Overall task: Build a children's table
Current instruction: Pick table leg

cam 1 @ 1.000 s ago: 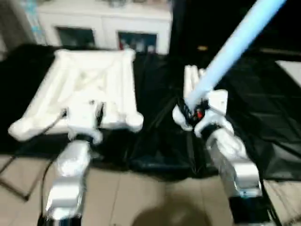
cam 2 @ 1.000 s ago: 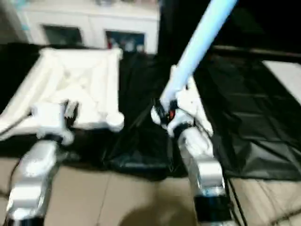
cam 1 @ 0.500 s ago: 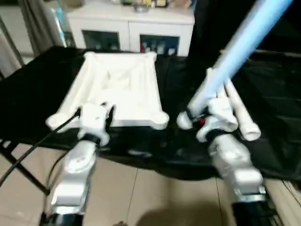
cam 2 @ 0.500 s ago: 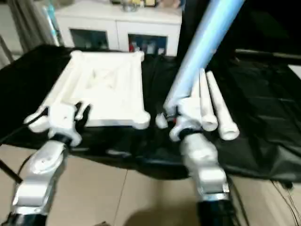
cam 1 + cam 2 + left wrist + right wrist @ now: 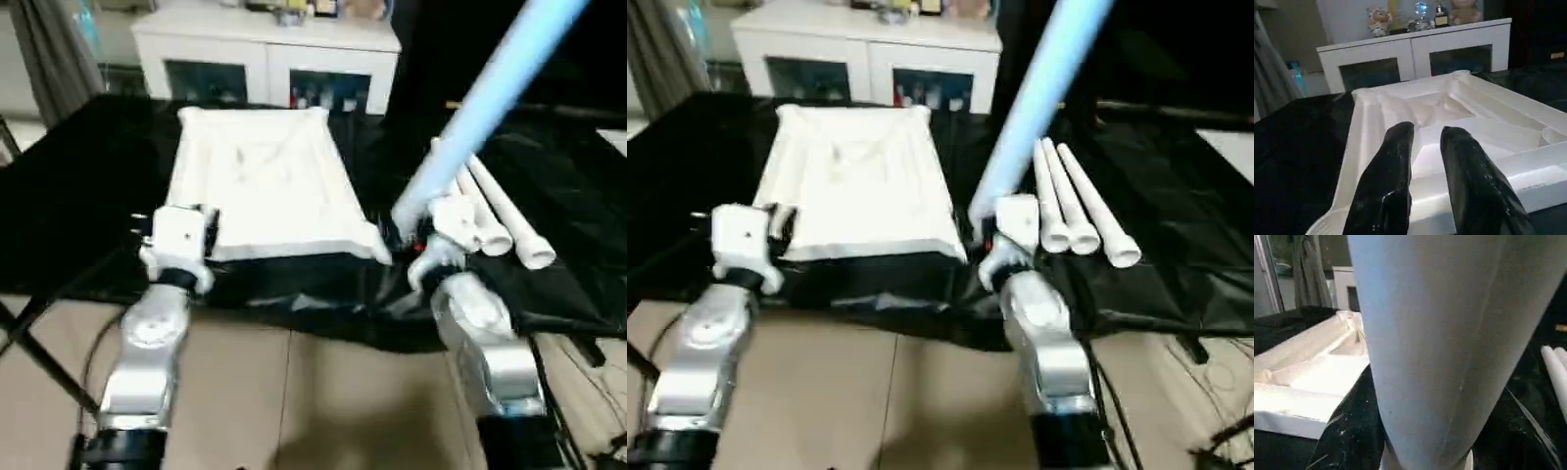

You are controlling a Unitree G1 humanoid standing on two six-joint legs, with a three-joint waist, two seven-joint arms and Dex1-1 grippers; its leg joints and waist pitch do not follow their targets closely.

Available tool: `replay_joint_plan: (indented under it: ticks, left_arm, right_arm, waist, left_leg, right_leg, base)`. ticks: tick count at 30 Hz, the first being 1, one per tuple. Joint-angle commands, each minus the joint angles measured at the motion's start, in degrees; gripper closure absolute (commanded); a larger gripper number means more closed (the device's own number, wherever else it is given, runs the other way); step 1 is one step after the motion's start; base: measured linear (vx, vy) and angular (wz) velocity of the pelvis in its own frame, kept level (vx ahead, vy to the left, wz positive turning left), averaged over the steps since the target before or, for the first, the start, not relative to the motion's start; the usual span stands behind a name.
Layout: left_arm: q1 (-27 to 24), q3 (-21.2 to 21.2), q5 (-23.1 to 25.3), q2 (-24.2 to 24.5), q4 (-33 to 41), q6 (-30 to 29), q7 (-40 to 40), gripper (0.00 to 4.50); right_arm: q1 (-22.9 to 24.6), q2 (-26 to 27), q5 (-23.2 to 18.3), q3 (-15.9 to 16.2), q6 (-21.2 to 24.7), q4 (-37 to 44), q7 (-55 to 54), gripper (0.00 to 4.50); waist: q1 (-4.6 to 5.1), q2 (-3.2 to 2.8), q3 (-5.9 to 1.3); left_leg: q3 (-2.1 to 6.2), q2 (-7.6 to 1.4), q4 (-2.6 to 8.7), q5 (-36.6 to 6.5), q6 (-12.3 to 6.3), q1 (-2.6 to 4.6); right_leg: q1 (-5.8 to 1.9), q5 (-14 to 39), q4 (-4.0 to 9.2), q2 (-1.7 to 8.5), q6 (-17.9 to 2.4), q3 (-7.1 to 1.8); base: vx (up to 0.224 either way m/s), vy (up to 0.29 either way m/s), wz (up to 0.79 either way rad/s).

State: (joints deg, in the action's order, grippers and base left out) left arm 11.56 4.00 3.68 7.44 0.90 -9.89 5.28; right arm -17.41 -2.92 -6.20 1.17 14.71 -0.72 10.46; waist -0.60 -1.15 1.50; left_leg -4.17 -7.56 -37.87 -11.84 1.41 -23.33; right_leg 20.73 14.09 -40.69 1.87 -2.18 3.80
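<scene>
The white table top (image 5: 263,191) lies upside down, ribbed side up, on a black-draped table (image 5: 78,186), on the left of the scene. 3 spare white legs (image 5: 1073,211) lie side by side on the cloth to its right.

The right gripper (image 5: 411,233) is clamped on the thick end of a 4th leg (image 5: 490,93), which slants up and to the right, just beside the top's near right corner. That long leg is held only at its base, so it could likely swing or slip as it is tilted toward a corner socket, missing the hole or nudging the top across the slick cloth.

The left gripper (image 5: 1422,161) hovers over the top's near left edge, its 2 black fingers (image 5: 1391,166) slightly parted and holding nothing; contact with the rim cannot be told.
</scene>
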Motion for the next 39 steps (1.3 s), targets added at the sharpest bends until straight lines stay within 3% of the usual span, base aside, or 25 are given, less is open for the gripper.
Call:
replay_joint_plan:
  ticks: [1, 2, 3, 4, 6, 7, 10, 18, 21, 22, 23, 24, 25, 26, 27, 28, 29, 30, 31, 32, 34, 35, 36, 37, 39]
  left_arm:
    - [0.9, -1.1, -0.2, -0.8, 1.4, -1.5, -0.4, 3.27]
    - [0.9, -0.9, -0.5, -0.9, 1.7, -1.1, -0.4, 3.27]
    - [1.0, -0.8, -0.6, -0.8, 1.9, -0.7, -0.4, 3.27]
    - [1.0, -0.8, -0.7, -0.7, 2.0, -0.4, -0.3, 3.27]
    - [1.1, -0.8, -0.2, -0.5, 2.4, -1.0, -0.8, 3.27]
    - [1.4, -0.5, -0.7, -0.6, 2.8, -2.4, -0.6, 3.27]
    - [1.7, -0.1, -2.2, -0.8, 2.4, -0.6, 0.4, 3.27]
    - [1.5, -1.2, -2.3, -0.4, 1.9, -0.4, 1.6, 3.27]
    - [1.7, -1.1, -2.5, -0.3, 1.9, -0.5, 1.8, 3.27]
    - [1.7, -1.1, -2.5, -0.3, 1.9, -0.5, 1.8, 3.27]
    - [1.5, -1.3, -2.5, -0.4, 2.2, -0.3, 1.9, 3.27]
    - [1.2, -1.5, -2.7, -0.4, 2.5, 0.0, 2.1, 3.27]
    - [1.1, -1.6, -2.7, -0.4, 2.7, 0.0, 2.1, 3.27]
    - [1.1, -1.6, -2.6, -0.4, 2.8, -0.2, 1.9, 3.27]
    - [1.1, -1.6, -2.6, -0.4, 2.8, -0.2, 1.9, 3.27]
    - [1.1, -1.6, -2.6, -0.5, 2.8, -0.3, 1.7, 3.27]
    - [1.1, -1.5, -2.6, -0.4, 2.8, -0.4, 1.8, 3.27]
    - [1.0, -1.6, -2.6, -0.4, 2.8, -0.4, 1.9, 3.27]
    - [1.0, -1.6, -2.6, -0.4, 2.8, -0.4, 1.9, 3.27]
    - [1.1, -1.5, -2.6, -0.3, 2.7, -0.5, 1.9, 3.27]
    - [1.1, -1.4, -2.5, -0.2, 2.6, -0.7, 1.8, 3.27]
    - [1.1, -1.4, -2.5, -0.2, 2.6, -0.7, 1.7, 3.27]
    - [1.0, -1.5, -2.6, -0.2, 2.7, -0.8, 1.6, 3.27]
    - [1.0, -1.5, -2.6, -0.2, 2.7, -0.8, 1.6, 3.27]
    - [0.7, -1.6, -2.4, -0.3, 3.0, -1.0, 1.4, 3.27]
  right_arm:
    - [-0.3, -0.4, 0.2, -0.9, -0.9, -1.5, -0.1, 2.64]
    - [-0.6, -0.2, 0.3, -0.7, -1.0, -2.0, -0.1, 2.64]
    - [-0.7, -0.1, 0.3, -0.6, -0.9, -2.1, -0.1, 2.64]
    - [-0.8, 0.0, 0.2, -0.4, -0.8, -2.1, -0.1, 2.64]
    - [-0.8, 0.0, -0.2, -0.1, -0.4, -1.6, 0.4, 2.64]
    - [-0.9, -0.1, -0.3, 0.1, -0.4, -1.5, 0.8, 2.64]
    - [-1.2, -0.3, -0.1, 0.0, -0.8, -2.1, 0.6, 2.64]
    - [-1.0, -0.1, -0.4, -0.6, -1.3, -3.2, 0.7, 2.64]
    - [-1.0, -0.5, -0.6, -0.3, -1.0, -2.9, 1.4, 2.64]
    - [-1.0, -0.5, -0.6, -0.3, -1.0, -2.9, 1.4, 2.64]
    - [-1.1, -0.8, -0.5, -0.1, -1.2, -3.4, 1.8, 2.64]
    - [-1.2, -0.9, -0.5, -0.1, -1.6, -3.9, 2.0, 2.64]
    - [-1.2, -0.9, -0.6, -0.1, -1.6, -4.1, 2.1, 2.64]
    - [-1.5, -1.1, -0.2, 0.1, -1.8, -4.5, 2.2, 2.64]
    - [-1.5, -1.1, -0.1, 0.2, -1.8, -4.5, 2.2, 2.64]
    - [-1.6, -1.2, 0.2, 0.4, -1.9, -4.7, 2.2, 2.64]
    - [-1.9, -1.4, 0.7, 1.1, -2.2, -4.9, 2.7, 2.64]
    - [-1.9, -1.4, 0.8, 1.3, -2.3, -4.9, 2.9, 2.64]
    - [-1.9, -1.4, 0.8, 1.3, -2.3, -4.9, 2.9, 2.64]
    - [-2.0, -1.3, 0.8, 1.6, -2.2, -4.6, 2.9, 2.64]
    - [-1.8, -1.3, 0.7, 1.6, -2.2, -4.4, 3.0, 2.64]
    - [-1.8, -1.3, 0.7, 1.6, -2.2, -4.3, 3.0, 2.64]
    - [-1.6, -1.2, 0.3, 1.3, -2.3, -4.2, 3.1, 2.64]
    - [-1.6, -1.2, 0.2, 1.3, -2.3, -4.2, 3.1, 2.64]
    - [-1.6, -1.6, 0.4, 1.4, -2.4, -4.4, 3.4, 2.64]
  waist:
    - [0.63, -1.03, -3.17]
    - [0.10, 0.71, -3.42]
    - [-1.78, 2.73, -3.68]
    - [-3.91, 2.93, -3.10]
    - [-4.12, 2.11, -2.70]
    - [-3.76, 1.43, -2.41]
    - [-3.05, 0.95, -2.19]
    - [-3.34, 0.58, -2.60]
    - [-3.04, 0.36, -1.86]
    - [-2.05, 0.52, -0.91]
    - [-1.51, 0.28, -0.42]
    - [-1.42, -0.11, 0.02]
    - [-1.90, 0.31, 0.30]
    - [-2.08, -1.45, -0.01]
    - [-2.90, -0.27, -0.86]
    - [-2.20, 2.27, -0.89]
    - [-2.97, 1.86, -0.65]
    - [-3.89, 3.82, -1.46]
    - [-4.73, 3.37, -2.14]
    - [-4.73, 2.70, -2.24]
    - [-3.83, -0.37, -3.19]
    - [-3.41, -1.40, -3.43]
    - [-0.99, -2.84, -4.43]
    - [0.52, -2.10, -4.83]
    - [0.26, -0.62, -3.89]
  left_leg:
    - [5.71, -8.56, 9.75, -17.1, -7.14, 3.52]
    - [3.10, -4.63, 7.50, -19.5, -5.92, 1.36]
    - [-1.13, -0.78, 2.97, -11.6, -4.73, -1.25]
    - [-1.30, -1.90, 1.80, -5.3, -2.12, 0.16]
    - [-1.24, -3.31, 4.40, -4.3, 0.45, -0.96]
    - [-1.14, -4.07, 6.40, -10.5, 2.34, -0.44]
    - [-0.76, -5.19, 7.61, -23.4, 4.40, 1.26]
    - [-1.46, -5.18, 7.89, -19.0, 3.49, 1.11]
    - [-1.46, -5.13, 8.03, -30.9, 4.58, 3.03]
    - [-2.94, -5.18, 5.96, -38.9, 6.47, 9.01]
    - [-3.49, -5.45, 5.39, -42.2, 7.30, 11.99]
    - [-2.88, -7.23, 6.89, -48.8, 7.34, 12.91]
    - [-0.95, -8.49, 13.88, -54.6, 6.09, 5.33]
    - [-1.85, -7.58, 15.71, -57.0, 5.84, 2.16]
    - [-3.18, -6.99, 14.53, -54.1, 2.19, 4.44]
    - [-3.93, -3.93, 7.90, -42.7, 2.62, 6.95]
    - [-4.82, -2.69, 3.57, -32.8, 1.60, 6.16]
    - [-4.02, -2.64, -0.96, -13.7, -2.20, 0.89]
    - [-3.22, -2.71, -1.00, -6.7, -3.14, -1.07]
    - [-3.07, -2.56, -0.11, -4.8, -3.50, -1.36]
    - [-3.29, -3.79, 5.28, 2.2, -4.87, 0.78]
    - [-1.91, -4.65, 6.45, 0.6, -5.69, 2.43]
    - [3.06, -8.61, 7.14, -2.2, -12.22, 11.41]
    - [6.49, -11.16, 6.94, 1.9, -22.43, 13.67]
    - [5.27, -11.26, 6.82, 3.6, -27.71, 12.56]
  right_leg:
    - [1.16, 4.1, 1.98, 3.77, -0.3, -1.62]
    - [-0.60, 2.1, 6.14, 6.45, -2.7, -3.55]
    - [-2.52, 3.2, 9.88, 10.37, -4.5, -4.63]
    - [-0.93, 17.2, 11.50, 12.44, 1.0, -5.42]
    - [-1.53, 27.6, 10.67, 9.85, 1.3, -3.71]
    - [-0.78, 27.7, 10.14, 7.40, 0.3, -2.33]
    - [0.12, 20.0, 9.26, 6.44, -3.7, -2.39]
    - [-0.57, 11.9, 8.94, 6.65, -5.1, -2.69]
    - [-0.69, 25.7, 10.30, 6.67, -3.3, -2.38]
    - [2.85, 33.7, 12.74, 3.80, -1.4, -1.74]
    - [4.44, 35.5, 13.51, 1.75, -0.5, -0.97]
    - [3.71, 31.2, 11.44, 1.23, 0.5, 1.20]
    - [-3.66, 22.3, 4.79, 2.69, 1.0, 2.39]
    - [-7.45, 16.2, 0.05, 2.65, 0.8, 2.68]
    - [-6.46, 14.1, 0.30, 3.45, 1.4, 0.32]
    - [-3.51, 37.3, 10.39, 7.14, 1.2, -2.35]
    - [-3.70, 49.2, 13.65, 10.69, 1.3, -3.56]
    - [-7.94, 54.7, 14.89, 13.27, 1.6, -6.14]
    - [-9.35, 45.8, 13.70, 12.46, -1.0, -6.35]
    - [-9.32, 40.3, 12.97, 10.87, -2.7, -5.36]
    - [-8.51, 18.6, 11.03, 4.96, -5.5, 0.15]
    - [-7.57, 14.3, 9.74, 3.38, -4.4, 0.96]
    - [-0.67, 8.9, 4.11, 1.93, -4.4, 2.35]
    - [2.85, 8.6, 0.08, 2.41, -0.5, 1.69]
    - [5.35, 4.7, -1.57, 4.05, 3.9, -0.38]
  base:
    - [-0.105, -0.075, -0.06]
    - [-0.109, -0.108, -0.12]
    - [-0.109, -0.108, -0.12]
    - [-0.108, -0.106, -0.12]
    - [-0.075, -0.057, -0.13]
    - [-0.059, -0.023, -0.22]
    - [-0.024, -0.008, -0.07]
    - [0.000, 0.000, 0.00]
    - [0.000, 0.000, 0.00]
    - [0.012, 0.025, -0.24]
    - [0.024, 0.026, -0.63]
    - [0.024, 0.026, -0.63]
    - [-0.018, 0.037, -0.80]
    - [-0.004, -0.004, -0.39]
    - [-0.004, -0.004, -0.39]
    - [0.112, -0.072, -0.08]
    - [0.138, -0.063, -0.17]
    - [0.138, -0.063, -0.17]
    - [0.114, -0.033, -0.09]
    - [0.112, -0.021, 0.08]
    - [0.137, 0.002, 0.05]
    - [0.230, 0.042, 0.01]
    - [0.230, 0.042, 0.01]
    - [0.221, 0.003, 0.04]
    - [0.157, -0.020, -0.03]
